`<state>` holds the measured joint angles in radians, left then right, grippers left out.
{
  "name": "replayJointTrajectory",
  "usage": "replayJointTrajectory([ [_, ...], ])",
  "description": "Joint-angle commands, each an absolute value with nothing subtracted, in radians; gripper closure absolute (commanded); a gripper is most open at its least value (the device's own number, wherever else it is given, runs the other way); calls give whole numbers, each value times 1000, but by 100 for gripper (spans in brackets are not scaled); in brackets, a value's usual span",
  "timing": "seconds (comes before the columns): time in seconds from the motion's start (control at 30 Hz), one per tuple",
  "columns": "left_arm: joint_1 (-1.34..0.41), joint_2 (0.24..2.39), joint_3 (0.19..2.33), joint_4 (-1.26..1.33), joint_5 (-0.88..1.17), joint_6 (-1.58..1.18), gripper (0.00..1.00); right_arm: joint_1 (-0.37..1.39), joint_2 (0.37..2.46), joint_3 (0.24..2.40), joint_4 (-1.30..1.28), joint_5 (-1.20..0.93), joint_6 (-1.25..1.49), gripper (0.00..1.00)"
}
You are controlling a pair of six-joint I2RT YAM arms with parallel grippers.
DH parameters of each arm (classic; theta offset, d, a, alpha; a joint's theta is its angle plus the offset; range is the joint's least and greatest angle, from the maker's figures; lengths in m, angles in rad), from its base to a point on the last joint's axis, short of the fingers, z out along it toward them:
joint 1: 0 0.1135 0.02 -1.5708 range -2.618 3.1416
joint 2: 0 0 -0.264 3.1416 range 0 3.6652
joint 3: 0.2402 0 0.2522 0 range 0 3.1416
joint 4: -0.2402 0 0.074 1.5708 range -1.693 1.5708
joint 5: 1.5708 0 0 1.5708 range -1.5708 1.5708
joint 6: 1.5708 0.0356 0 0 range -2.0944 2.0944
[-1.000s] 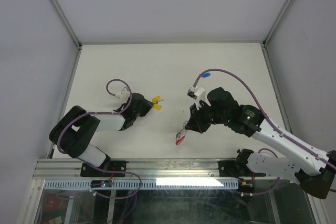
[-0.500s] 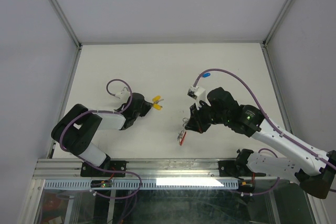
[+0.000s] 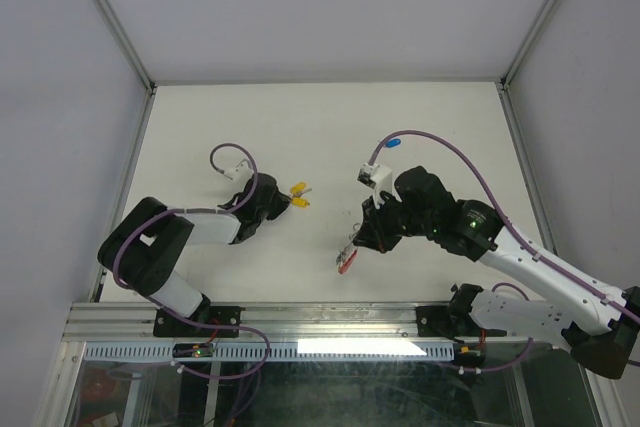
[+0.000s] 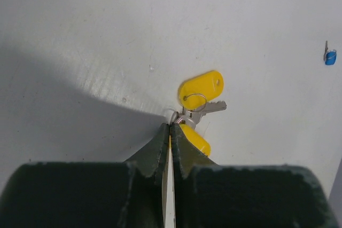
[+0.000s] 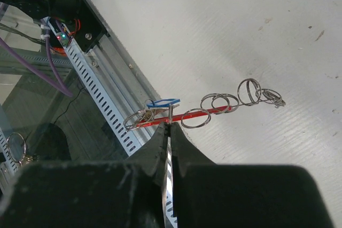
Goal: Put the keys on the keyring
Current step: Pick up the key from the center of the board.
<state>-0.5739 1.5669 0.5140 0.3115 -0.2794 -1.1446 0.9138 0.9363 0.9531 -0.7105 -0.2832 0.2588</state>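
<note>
Two yellow-capped keys (image 4: 200, 89) joined by a small wire ring lie on the white table, also seen from above as yellow keys (image 3: 297, 194). My left gripper (image 4: 170, 126) is shut with its tips on that ring and the lower yellow key (image 4: 196, 141); a sliver of yellow shows between its fingers. My right gripper (image 5: 170, 126) is shut on a thin metal piece of the keyring (image 5: 187, 115), whose red strip, chain of rings and blue-capped key (image 5: 163, 101) hang above the table's near edge. From above, the keyring (image 3: 345, 261) dangles below the right gripper (image 3: 355, 244). A loose blue key (image 3: 395, 144) lies farther back.
The slotted metal rail (image 3: 300, 347) runs along the near edge, just below the hanging keyring. Grey walls (image 3: 60, 97) close in the table on three sides. A purple cable (image 3: 440, 142) arcs over the right arm. The loose blue key (image 4: 331, 57) shows at the left wrist view's right edge.
My left gripper's jaws have closed at the yellow keys. The right arm has stayed put, with the keyring swinging slightly under it.
</note>
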Motion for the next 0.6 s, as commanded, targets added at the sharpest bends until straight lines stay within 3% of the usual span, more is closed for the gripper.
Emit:
replayJointTrajectory([
  [0.0,-565,1503,582,216,-245,-916,100,911,913,974,-660,-247,229,100],
  [0.2,-595,1343,659,186,-78,-629,100,911,884,1011,-670,-192,153,100],
  [0.57,-888,1145,823,77,58,-113,100,911,752,1059,-636,-192,2,100],
])
